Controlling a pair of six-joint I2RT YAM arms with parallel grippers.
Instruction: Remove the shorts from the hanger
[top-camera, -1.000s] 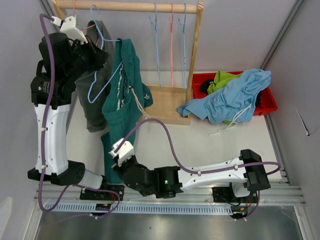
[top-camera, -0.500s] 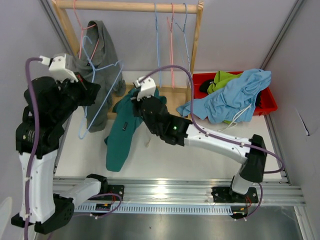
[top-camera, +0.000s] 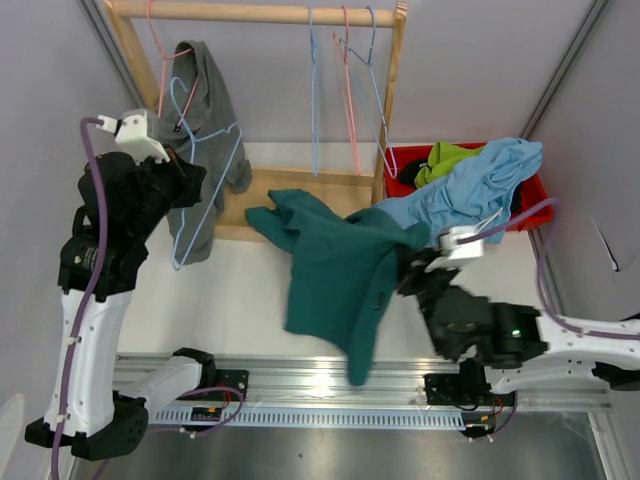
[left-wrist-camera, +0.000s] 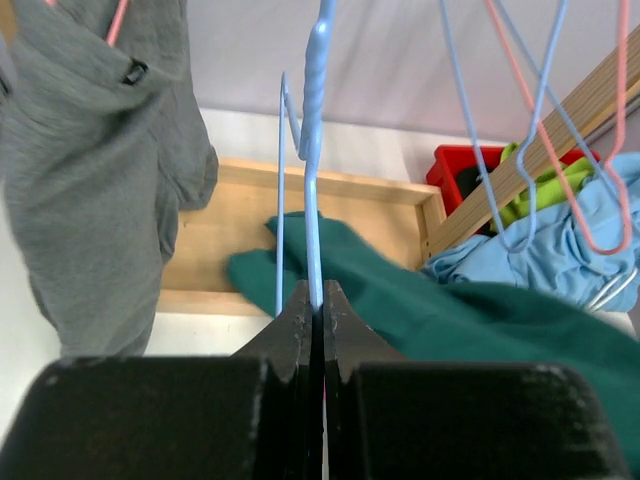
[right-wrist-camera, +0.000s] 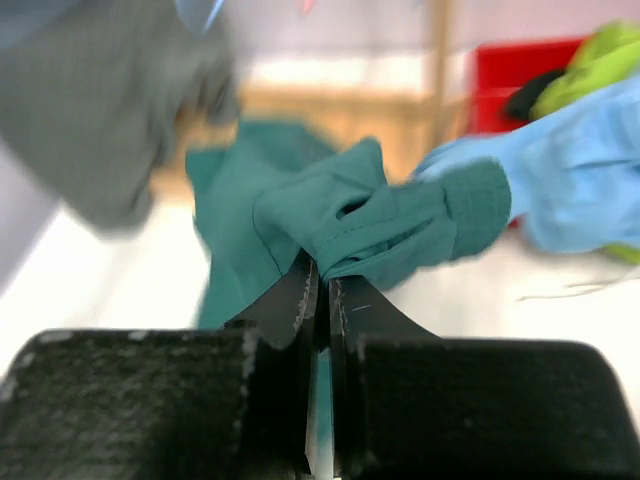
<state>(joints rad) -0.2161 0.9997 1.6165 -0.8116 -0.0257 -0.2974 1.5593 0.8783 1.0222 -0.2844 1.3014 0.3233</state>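
Near edge, right side: right tool (right-wrist-camera: 318, 270) clamped shut on a bunched fold of the dark teal shorts (top-camera: 335, 270). That pair is off its hanger and hangs from the tool over the middle of the surface (top-camera: 250, 300). Can't tell if the low end touches down.

Left edge: left tool (left-wrist-camera: 313, 295) pinched shut on the wire of a light blue hanger (top-camera: 205, 190), which is bare, no cloth on it.

Right edge, further back: red bin (top-camera: 535, 205). Light blue shorts (top-camera: 470, 190) are draped over its front wall, drawstring trailing onto the surface. Lime green shorts (top-camera: 450, 158) sit inside, and a dark scrap beside them is likely the black shorts (top-camera: 408, 172).

Far-left corner: grey shorts (top-camera: 200, 100) hang on a pink hanger (top-camera: 152, 60) from the wooden rail (top-camera: 250, 13). Other hangers (top-camera: 345, 90) on the rail are bare.

My read: four of five pairs are off. Left to do: drop the teal pair in or by the bin, park the blue hanger, then strip the grey pair.
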